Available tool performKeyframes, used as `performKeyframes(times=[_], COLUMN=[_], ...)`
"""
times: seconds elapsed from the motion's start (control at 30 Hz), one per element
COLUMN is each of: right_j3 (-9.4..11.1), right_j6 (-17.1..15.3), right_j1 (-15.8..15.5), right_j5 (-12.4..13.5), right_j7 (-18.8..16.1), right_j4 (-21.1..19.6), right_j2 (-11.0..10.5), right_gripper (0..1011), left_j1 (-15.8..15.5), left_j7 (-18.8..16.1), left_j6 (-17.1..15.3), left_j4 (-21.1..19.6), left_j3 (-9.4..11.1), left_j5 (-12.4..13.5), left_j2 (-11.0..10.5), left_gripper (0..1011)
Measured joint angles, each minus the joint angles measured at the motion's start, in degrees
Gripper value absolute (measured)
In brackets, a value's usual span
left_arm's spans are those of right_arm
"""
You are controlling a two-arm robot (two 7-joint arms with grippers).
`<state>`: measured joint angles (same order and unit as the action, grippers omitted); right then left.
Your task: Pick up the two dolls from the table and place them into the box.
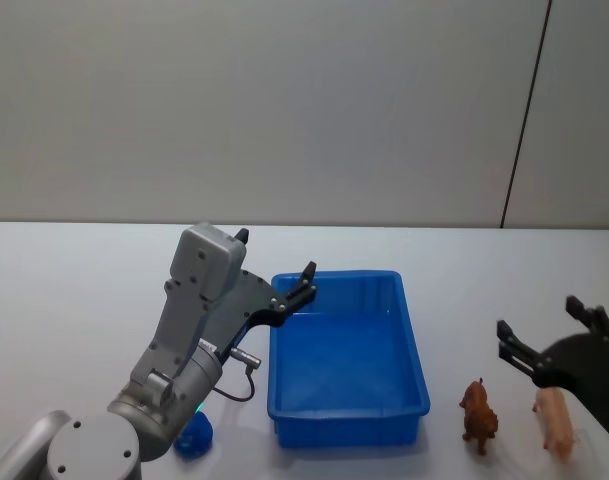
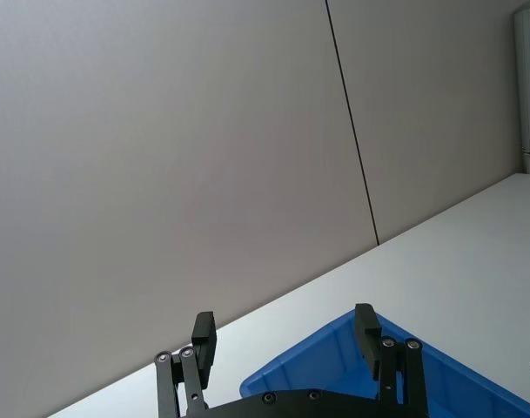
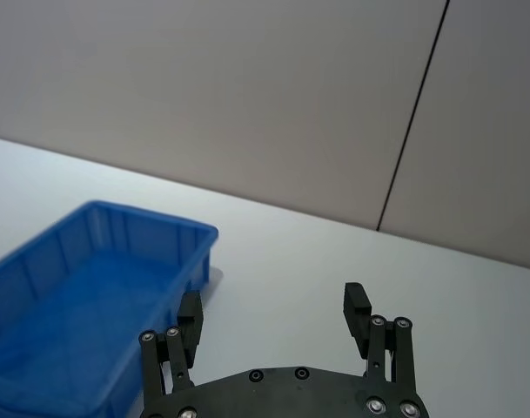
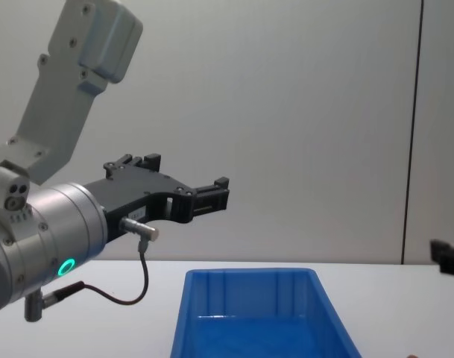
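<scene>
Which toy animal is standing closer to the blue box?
The brown doll, standing just to the right of the box. The pale pink doll is farther right, beyond the brown one, by the right gripper.

At the head view's lower right, my right gripper [image 1: 539, 318] runs off the edge and covers part of the pale doll [image 1: 556, 425]. The chest view's bottom edge cuts off the box [image 4: 249, 287].
</scene>
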<state>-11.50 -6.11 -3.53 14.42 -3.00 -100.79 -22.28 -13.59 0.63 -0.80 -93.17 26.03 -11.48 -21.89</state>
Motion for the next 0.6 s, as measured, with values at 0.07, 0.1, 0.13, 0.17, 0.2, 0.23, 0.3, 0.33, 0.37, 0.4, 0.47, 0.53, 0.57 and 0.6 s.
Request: performKeyframes(times=[0.07,0.1,0.13,0.17,0.2,0.23,0.3,0.33,0.37,0.4,0.47,0.53,0.57,0.6], right_j3=[0.17,0.26,0.43,0.5,0.63,0.71,0.82,0.9,0.99,1.07,1.19,1.21,1.23,1.25], right_j6=[-0.77,-1.11,-1.84,-2.18,-2.85,-3.28,-3.96,-4.31,-4.95,-5.55,-6.58,-7.23,-7.54,-8.02], right_j1=[-0.29,-0.43,-0.71,-0.83,-1.04,-1.14,-1.29,-1.38,-1.49,-1.57,-1.67,-1.7,-1.72,-1.75], right_j5=[-0.21,-0.33,-0.54,-0.64,-0.83,-0.94,-1.06,-1.13,-1.22,-1.29,-1.34,-1.35,-1.35,-1.35], right_j7=[0.35,0.51,0.84,0.99,1.3,1.43,1.73,1.85,2.05,2.23,2.42,2.45,2.45,2.44], right_j4=[0.0,0.0,0.01,0.03,0.12,0.16,0.27,0.37,0.52,0.68,1.01,1.24,1.38,1.65], right_j2=[-0.33,-0.47,-0.74,-0.85,-1.05,-1.14,-1.3,-1.38,-1.5,-1.57,-1.65,-1.66,-1.66,-1.66], right_gripper=[1001,1001,1001,1001,1001,1001,1001,1001,1001,1001,1001,1001,1001,1001], left_j1=[0.0,0.0,0.0,0.0,0.0,0.0,0.0,0.0,0.0,0.0,0.0,0.0,0.0,0.0], left_j7=[0.0,0.0,0.0,0.0,0.0,0.0,0.0,0.0,0.0,0.0,0.0,0.0,0.0,0.0], left_j6=[0.0,0.0,0.0,0.0,0.0,0.0,0.0,0.0,0.0,0.0,0.0,0.0,0.0,0.0], left_j4=[0.0,0.0,0.0,0.0,0.0,0.0,0.0,0.0,0.0,0.0,0.0,0.0,0.0,0.0], left_j3=[0.0,0.0,0.0,0.0,0.0,0.0,0.0,0.0,0.0,0.0,0.0,0.0,0.0,0.0], left_j5=[0.0,0.0,0.0,0.0,0.0,0.0,0.0,0.0,0.0,0.0,0.0,0.0,0.0,0.0], left_j2=[0.0,0.0,0.0,0.0,0.0,0.0,0.0,0.0,0.0,0.0,0.0,0.0,0.0,0.0], left_gripper=[1001,1001,1001,1001,1001,1001,1001,1001,1001,1001,1001,1001,1001,1001])
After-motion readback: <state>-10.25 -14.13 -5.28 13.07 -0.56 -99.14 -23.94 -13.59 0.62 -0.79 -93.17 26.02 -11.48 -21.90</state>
